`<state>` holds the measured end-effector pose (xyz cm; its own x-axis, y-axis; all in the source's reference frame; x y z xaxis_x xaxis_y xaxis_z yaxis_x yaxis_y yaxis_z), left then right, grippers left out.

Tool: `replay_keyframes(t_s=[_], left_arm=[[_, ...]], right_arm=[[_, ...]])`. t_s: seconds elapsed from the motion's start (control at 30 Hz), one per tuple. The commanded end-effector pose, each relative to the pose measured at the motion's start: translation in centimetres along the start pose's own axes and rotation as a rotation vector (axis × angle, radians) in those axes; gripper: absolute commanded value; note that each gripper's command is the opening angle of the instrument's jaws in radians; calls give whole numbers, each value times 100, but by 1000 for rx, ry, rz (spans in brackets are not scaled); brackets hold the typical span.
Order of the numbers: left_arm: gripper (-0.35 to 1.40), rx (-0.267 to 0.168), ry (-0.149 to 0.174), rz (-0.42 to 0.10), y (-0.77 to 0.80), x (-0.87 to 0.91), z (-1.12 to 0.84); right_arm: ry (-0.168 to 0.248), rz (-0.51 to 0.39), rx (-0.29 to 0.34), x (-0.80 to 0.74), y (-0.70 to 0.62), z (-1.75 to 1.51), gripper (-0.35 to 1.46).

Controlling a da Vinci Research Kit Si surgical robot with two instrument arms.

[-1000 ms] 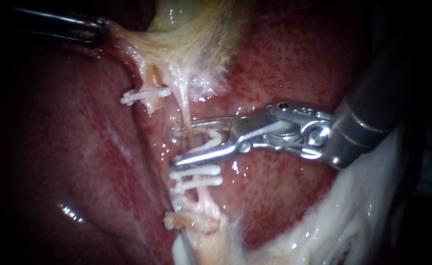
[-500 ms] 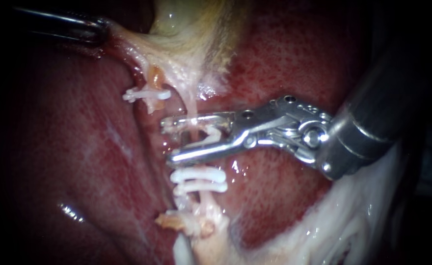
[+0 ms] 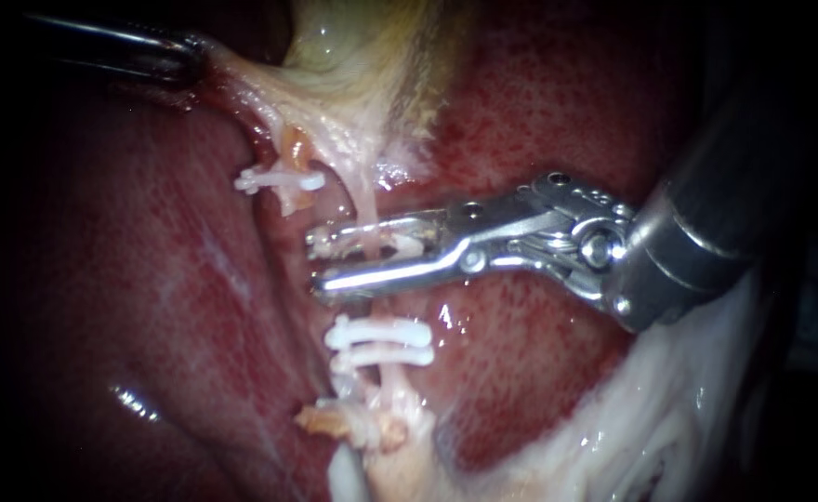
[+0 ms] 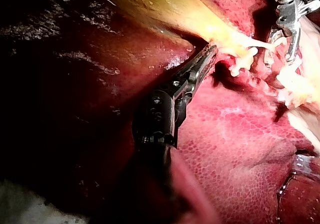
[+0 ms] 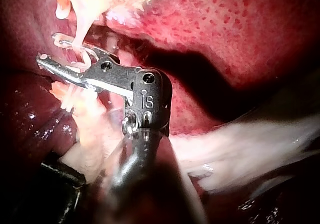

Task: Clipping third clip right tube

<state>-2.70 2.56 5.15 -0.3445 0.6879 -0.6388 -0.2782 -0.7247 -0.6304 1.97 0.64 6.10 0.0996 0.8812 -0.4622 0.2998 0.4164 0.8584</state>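
Endoscope view: right tool (image 3: 318, 262) is coming in from the right, its jaws lying across the right tube (image 3: 364, 200). Jaws are narrowing to a slim gap and pinching the third clip (image 3: 392, 247) from both sides, with the tube running through it. Two lower clips (image 3: 378, 333) are sitting on the same tube just below the jaws, near but apart from them. A single clip (image 3: 279, 178) is sitting on the other tube, to the left.

Left tool (image 3: 191, 56) is reaching in from the upper left. Left wrist view is showing its jaws (image 4: 207, 54) pressed together on the edge of the gallbladder (image 3: 353, 56), tenting it away from the liver (image 3: 149, 279).

Right wrist view: right tool (image 5: 47, 48) is straddling the pale tube, which is hanging down between the jaws.

Handling, judging by looks:
- Tube is looking thin, soft, wet and pulled taut. It is likely slippery and easy to tear or cut through.
- It is weighing next to nothing, so any sideways drag from the tool is going straight into the strand.
- Best hold is looking like the bare stretch between the gallbladder and the lower clips, square across, with the full width inside the clip.
- Clip is looking stiff against soft tissue, so a slow, even squeeze is seeming wise.
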Motion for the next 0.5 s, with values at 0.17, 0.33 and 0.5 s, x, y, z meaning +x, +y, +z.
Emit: replay_keyframes(t_s=[0.17,0.33,0.5], left_arm=[[-35,0,0,0,0,0,0],[-35,1,0,0,0,0,0],[-35,1,0,0,0,0,0]], right_arm=[[-13,53,24,0,-1,-1,-35],[-13,100,12,-1,-3,-3,-35],[-23,100,6,-1,-3,-3,-35]])
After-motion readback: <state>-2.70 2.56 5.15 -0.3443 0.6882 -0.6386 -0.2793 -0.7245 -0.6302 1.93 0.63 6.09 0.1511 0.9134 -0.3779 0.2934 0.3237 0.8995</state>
